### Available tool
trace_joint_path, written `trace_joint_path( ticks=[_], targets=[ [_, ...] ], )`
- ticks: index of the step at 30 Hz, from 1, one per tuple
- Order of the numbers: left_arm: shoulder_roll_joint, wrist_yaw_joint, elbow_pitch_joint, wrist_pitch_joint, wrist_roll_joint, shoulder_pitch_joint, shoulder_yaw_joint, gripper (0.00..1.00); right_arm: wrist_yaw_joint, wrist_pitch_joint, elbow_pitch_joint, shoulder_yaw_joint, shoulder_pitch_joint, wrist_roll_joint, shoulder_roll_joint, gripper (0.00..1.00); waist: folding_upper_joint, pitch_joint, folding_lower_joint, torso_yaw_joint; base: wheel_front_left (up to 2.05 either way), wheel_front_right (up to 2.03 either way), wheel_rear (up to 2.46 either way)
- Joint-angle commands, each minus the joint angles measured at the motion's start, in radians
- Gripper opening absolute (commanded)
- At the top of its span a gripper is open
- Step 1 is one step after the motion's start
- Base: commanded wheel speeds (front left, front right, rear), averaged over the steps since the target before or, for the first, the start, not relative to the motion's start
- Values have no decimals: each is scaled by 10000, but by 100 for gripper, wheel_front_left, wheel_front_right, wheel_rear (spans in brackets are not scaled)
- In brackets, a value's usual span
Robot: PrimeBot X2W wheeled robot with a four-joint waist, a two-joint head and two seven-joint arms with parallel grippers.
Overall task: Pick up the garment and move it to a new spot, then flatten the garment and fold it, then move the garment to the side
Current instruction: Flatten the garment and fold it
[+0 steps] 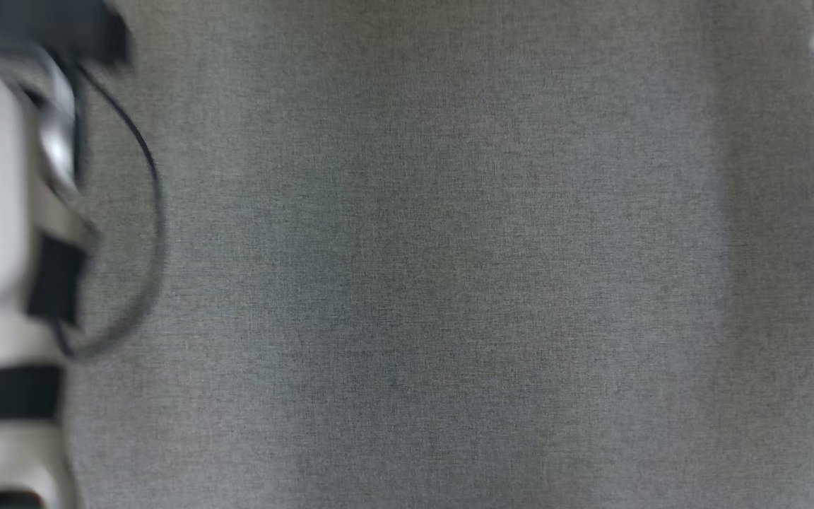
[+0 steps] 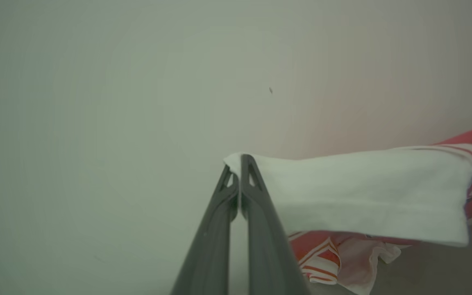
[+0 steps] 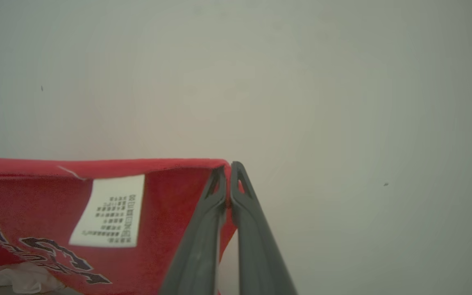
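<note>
Two garment (image 2: pixel 363 196) corners between closed fingers (image 2: pixel 260 221)

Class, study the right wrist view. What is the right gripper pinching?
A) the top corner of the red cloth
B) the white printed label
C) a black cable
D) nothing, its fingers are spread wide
A: the right gripper is shut on the top corner of the red garment, while the white label sits further left in that view, apart from the fingers.
</note>
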Motion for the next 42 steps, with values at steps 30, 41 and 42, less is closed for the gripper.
trace_joint_path(
  ticks=[30, 41, 42],
  targets=[
    [-2205, -788, -490, -26, -681, 11510, 2172, 0, -28, -1, 1139, -37, 11082, 1983, 2060, 0, -3, -5093, -4, -777, 0, 0, 0],
    [-2217, -933, -122, -27, -997, 13149, 2135, 0, -28, 1, 1525, 133, 12451, 1885, 2211, 0, -3, -5839, -4, -734, 0, 0, 0],
    [-2222, -874, -22, -25, -1044, 13147, 2040, 0, -28, 1, 1546, 118, 12546, 1849, 2214, 0, -3, -5885, -4, -715, 0, 0, 0]
  ],
)
